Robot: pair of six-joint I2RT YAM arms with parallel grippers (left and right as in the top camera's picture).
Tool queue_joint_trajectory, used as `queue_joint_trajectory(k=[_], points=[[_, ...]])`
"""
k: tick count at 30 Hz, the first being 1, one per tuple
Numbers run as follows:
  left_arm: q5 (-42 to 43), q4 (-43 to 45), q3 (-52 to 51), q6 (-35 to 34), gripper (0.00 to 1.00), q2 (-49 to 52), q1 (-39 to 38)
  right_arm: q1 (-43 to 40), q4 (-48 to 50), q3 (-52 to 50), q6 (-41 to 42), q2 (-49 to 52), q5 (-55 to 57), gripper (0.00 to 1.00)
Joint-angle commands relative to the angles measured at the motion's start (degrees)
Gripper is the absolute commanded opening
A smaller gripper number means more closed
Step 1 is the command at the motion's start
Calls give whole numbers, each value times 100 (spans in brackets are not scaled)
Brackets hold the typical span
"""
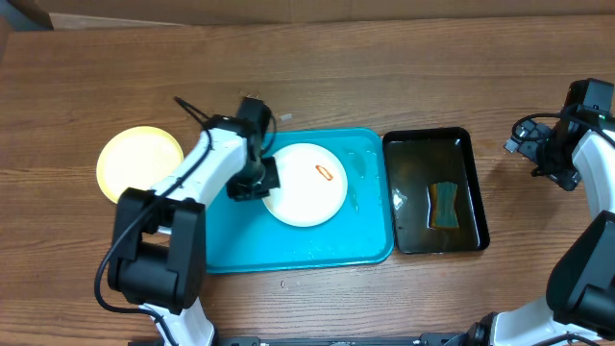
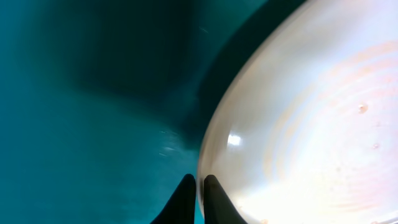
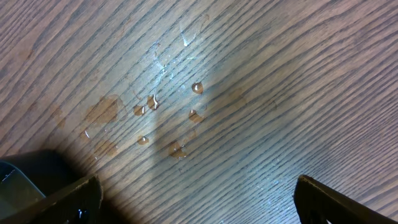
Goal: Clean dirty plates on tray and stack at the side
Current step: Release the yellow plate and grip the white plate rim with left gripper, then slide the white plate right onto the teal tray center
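1. Found the white plate (image 1: 298, 197) lying flat inside the turquoise tray (image 1: 288, 245), a little right of the tray's middle and nearer its far rim.
2. Noted an orange-red smear (image 1: 327, 173) on the right half of that plate's face.
3. Found the pale yellow plate (image 1: 139, 163) off the tray, on the bare table (image 1: 384, 77) just beside the tray's left end, not touching it.
4. Located the left gripper (image 1: 261, 183) at the white plate's left edge, low over the tray.
5. Checked in the left wrist view: left gripper (image 2: 199, 196) pinched together on the rim of the white plate (image 2: 311, 124), one finger over the plate's face, the other on the side of the tray floor (image 2: 93, 93).
6. Saw faint ring marks and small specks on the plate's face in the same view.
7. Found the black tray (image 1: 432, 135) touching or just beside the turquoise tray's right end, holding dark liquid with a sponge (image 1: 444, 205) in its right half.
8. Located the right gripper (image 1: 524, 144) well to the right of the black tray, over bare table.
9. Checked in the right wrist view: right gripper (image 3: 199, 199) spread wide, nothing between the fingers, only wood grain with scattered droplets (image 3: 152, 102) beneath.
10. Could not identify the dark shape at that view's lower left corner.
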Motion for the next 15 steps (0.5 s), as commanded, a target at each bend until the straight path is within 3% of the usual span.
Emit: queue_joint_trajectory(k=[1,2,4,12,13,15], points=[[22,28,-70,131,19,-138,-273,-2,20,28,15,-26,2,100],[20,39,-70,151,27,-138,-315,-2,20,28,15,-26,2,100],[20,72,-68,149,31,-138,-352,-2,20,28,15,-26,2,100],[44,153,-68,142,27,-138,-264,-2,20,28,15,-26,2,100],[39,153,-68,144,24,-138,-254,-2,20,28,15,-26,2,100],[4,153,-68,146,4,-138,-225,-2,20,28,15,-26,2,100]])
